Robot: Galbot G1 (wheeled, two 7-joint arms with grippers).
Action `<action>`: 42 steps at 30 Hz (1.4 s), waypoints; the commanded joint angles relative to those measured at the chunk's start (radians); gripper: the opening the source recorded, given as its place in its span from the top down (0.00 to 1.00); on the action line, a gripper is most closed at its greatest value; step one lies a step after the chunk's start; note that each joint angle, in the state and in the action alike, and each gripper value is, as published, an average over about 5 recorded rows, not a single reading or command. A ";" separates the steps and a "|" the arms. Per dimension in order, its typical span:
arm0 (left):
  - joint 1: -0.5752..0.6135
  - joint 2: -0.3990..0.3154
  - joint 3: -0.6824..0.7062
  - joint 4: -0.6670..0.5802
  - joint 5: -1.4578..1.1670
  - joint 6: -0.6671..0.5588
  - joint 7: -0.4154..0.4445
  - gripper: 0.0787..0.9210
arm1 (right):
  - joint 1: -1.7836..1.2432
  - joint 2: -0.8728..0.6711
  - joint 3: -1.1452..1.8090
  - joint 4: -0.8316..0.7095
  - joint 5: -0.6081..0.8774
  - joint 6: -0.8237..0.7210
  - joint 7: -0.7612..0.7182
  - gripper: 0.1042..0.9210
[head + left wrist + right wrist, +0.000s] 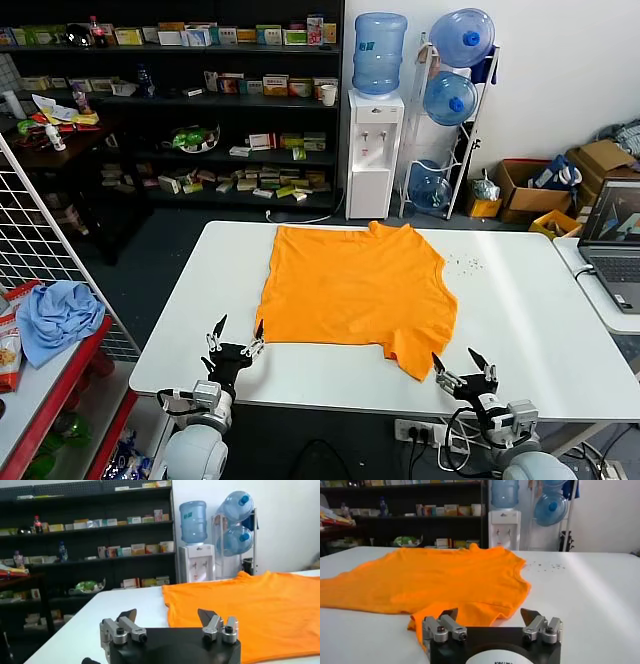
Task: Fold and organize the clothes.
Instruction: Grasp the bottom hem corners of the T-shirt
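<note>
Bare table flanks the T-shirt; nothing blocks reach.

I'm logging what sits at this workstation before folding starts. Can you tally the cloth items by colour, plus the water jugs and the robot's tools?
Orange T-shirt: 1
Light blue cloth: 1
Blue water jugs: 4
Tools: 2, left tool and right tool, both open near the table edge
Total: 8

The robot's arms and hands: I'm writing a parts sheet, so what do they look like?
Each arm ends in a rounded silver-grey wrist with loose black cables. The left hand and right hand match: a black body, silver metal knuckle blocks with black screws, and two dark, pointed fingers. The right wrist view shows a white disc with small, partly hidden lettering on the body.
</note>
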 commanded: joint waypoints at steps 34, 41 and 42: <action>-0.054 0.006 0.049 0.066 -0.172 0.267 -0.027 0.22 | 0.114 0.051 -0.111 -0.040 0.023 -0.128 0.116 0.33; -0.053 0.002 0.048 0.063 -0.172 0.255 -0.023 0.46 | 0.099 0.051 -0.109 -0.022 0.021 -0.139 0.127 0.58; -0.053 0.001 0.049 0.064 -0.170 0.251 -0.022 0.50 | 0.098 0.052 -0.108 -0.021 0.021 -0.139 0.128 0.61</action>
